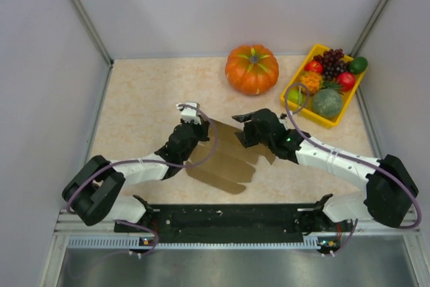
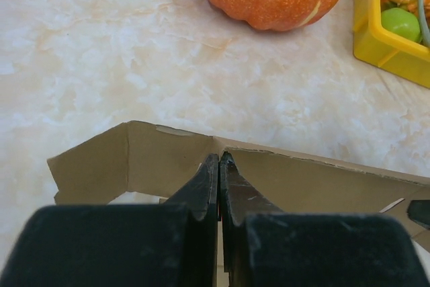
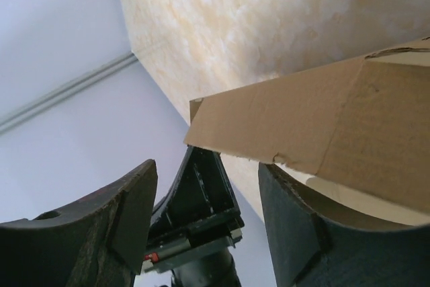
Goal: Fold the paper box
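Top external: the plain brown cardboard paper box (image 1: 225,162) lies nearward of the orange pumpkin (image 1: 252,68), its long axis spanning both arms. The left gripper (image 2: 219,162) is pressed together, pinching its edge; the right gripper (image 3: 205,176) is spread at the opposite flap.

Left claw (image 1: 201,128) and right claw (image 1: 243,134) flank the paper box (image 1: 225,160) (pumpkin (image 1: 252,69) beyond).

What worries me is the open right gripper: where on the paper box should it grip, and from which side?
Probably the thin raised panel edge of the paper box nearest the right gripper, approached from the robot's right, opposite the left gripper pinching the other wall; that thin edge lies by the open jaws.
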Action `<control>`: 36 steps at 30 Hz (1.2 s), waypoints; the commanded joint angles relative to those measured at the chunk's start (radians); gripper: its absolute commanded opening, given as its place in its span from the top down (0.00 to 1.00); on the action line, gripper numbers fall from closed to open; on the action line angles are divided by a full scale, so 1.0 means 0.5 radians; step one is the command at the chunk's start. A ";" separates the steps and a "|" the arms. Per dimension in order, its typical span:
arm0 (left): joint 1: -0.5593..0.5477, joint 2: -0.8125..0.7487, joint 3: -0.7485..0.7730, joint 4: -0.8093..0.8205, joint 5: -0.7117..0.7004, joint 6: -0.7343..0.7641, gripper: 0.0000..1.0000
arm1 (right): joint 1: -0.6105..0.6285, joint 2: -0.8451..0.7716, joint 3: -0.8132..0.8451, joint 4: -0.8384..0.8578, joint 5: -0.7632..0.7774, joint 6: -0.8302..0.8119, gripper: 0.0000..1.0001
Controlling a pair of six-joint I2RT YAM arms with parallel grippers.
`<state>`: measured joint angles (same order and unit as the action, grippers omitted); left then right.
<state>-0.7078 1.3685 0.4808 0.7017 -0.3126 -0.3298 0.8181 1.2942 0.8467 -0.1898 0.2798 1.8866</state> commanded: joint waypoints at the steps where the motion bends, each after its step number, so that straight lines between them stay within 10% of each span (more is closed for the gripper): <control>1: -0.005 -0.083 -0.032 0.201 -0.059 -0.061 1.00 | 0.018 0.090 0.120 0.113 0.106 0.264 0.39; 18: -0.035 -0.138 -0.121 0.284 -0.136 -0.144 1.00 | 0.021 0.351 0.233 0.082 0.121 0.488 0.62; 26: -0.035 -0.154 -0.103 0.275 -0.041 -0.108 0.99 | -0.010 0.336 0.056 0.241 0.171 0.409 1.00; 30: -0.008 -0.408 -0.108 -0.157 0.146 -0.230 0.40 | -0.029 0.247 -0.159 0.536 0.180 0.237 1.00; 36: 0.252 -0.994 -0.173 -1.022 0.352 -0.454 0.36 | -0.081 0.139 -0.604 1.054 0.161 0.062 1.00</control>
<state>-0.6773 1.0161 0.4114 0.4816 -0.2268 -0.4606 0.8009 1.4120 0.6312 0.1757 0.3473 1.9820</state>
